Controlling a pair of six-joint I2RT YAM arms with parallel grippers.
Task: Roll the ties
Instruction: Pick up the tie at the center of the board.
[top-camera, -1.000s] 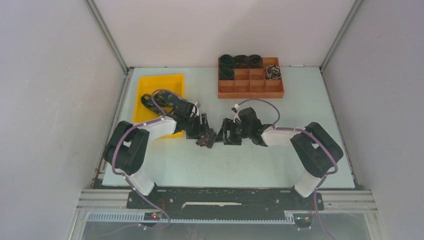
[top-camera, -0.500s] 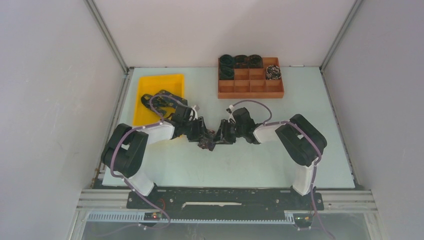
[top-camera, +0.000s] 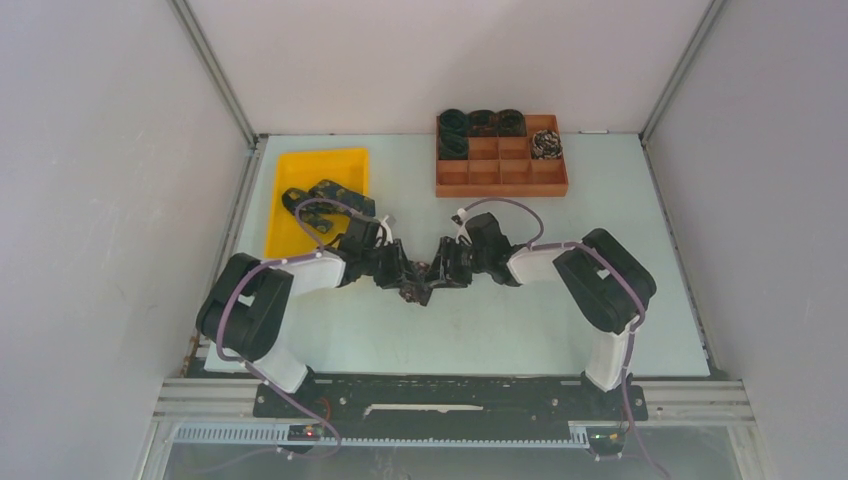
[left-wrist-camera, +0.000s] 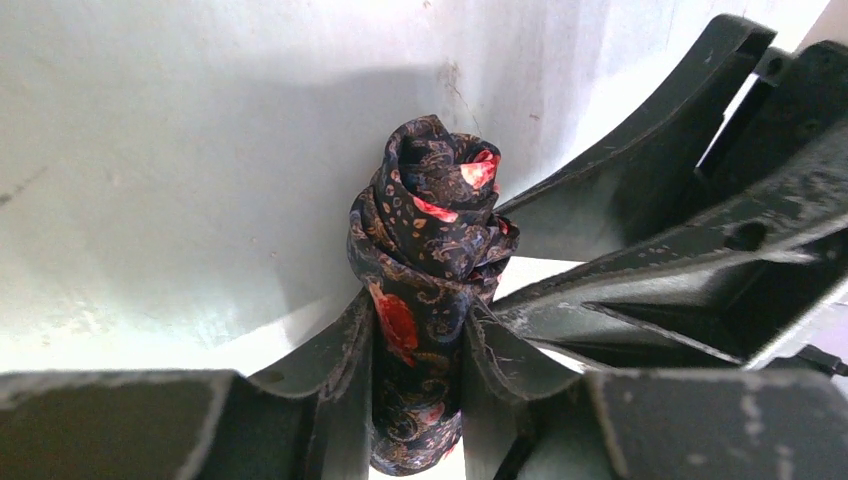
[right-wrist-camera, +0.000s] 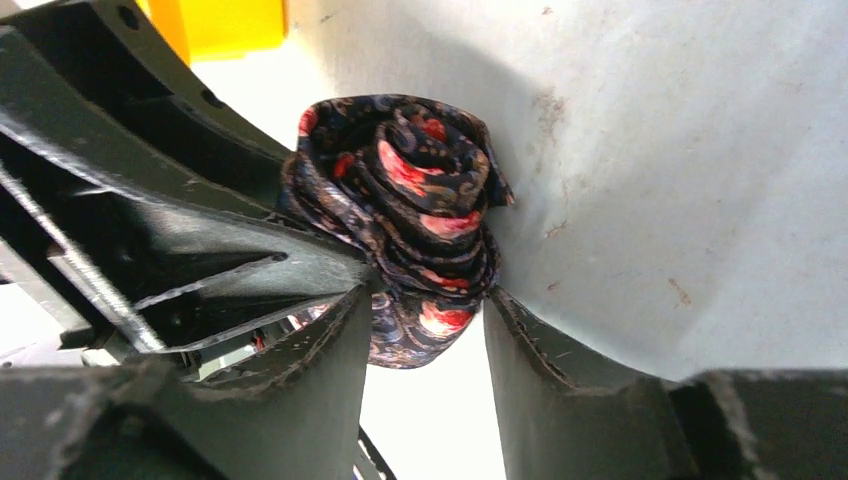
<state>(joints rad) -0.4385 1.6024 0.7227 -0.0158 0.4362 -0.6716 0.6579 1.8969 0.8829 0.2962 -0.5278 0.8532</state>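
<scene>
**Clerk:** Surface and room first, please.

**Inspector:** A pale table (top-camera: 480, 335), marked with faint stains, stands between plain white walls (top-camera: 450, 60) edged with metal rails (top-camera: 215, 75). At the far left of the table is a yellow tray (top-camera: 300, 165) holding loose ties (top-camera: 322, 198) in a dark tangle. Further right, at the back, is a wooden box (top-camera: 500, 185) split into compartments. Three dark coils (top-camera: 482, 122) sit in its back row, a fourth sits in front of the leftmost one, and a paler coil (top-camera: 546, 146) lies in the right-hand column.

**Clerk:** And the arms?

**Inspector:** The left arm (top-camera: 300, 272) rises from the near edge, bends at a raised elbow and reaches right towards the middle of the table. The right arm (top-camera: 545, 265) mirrors it, reaching left. Their tips meet nose to nose.

**Clerk:** The left claw?

**Inspector:** The left claw (left-wrist-camera: 418, 305) is clenched on a rolled tie (left-wrist-camera: 430, 210), dark with red blotches. Both fingers press the cloth, and the spiral end shows past the tips.

**Clerk:** The right claw?

**Inspector:** The right claw (right-wrist-camera: 425, 292) is part-open around the same roll from the opposite side, with a finger beside each flank.

**Clerk:** Where is the roll?

**Inspector:** Between the two claws, low over the table, right of the tray and nearer than the box. I cannot tell whether it touches the surface.
</scene>
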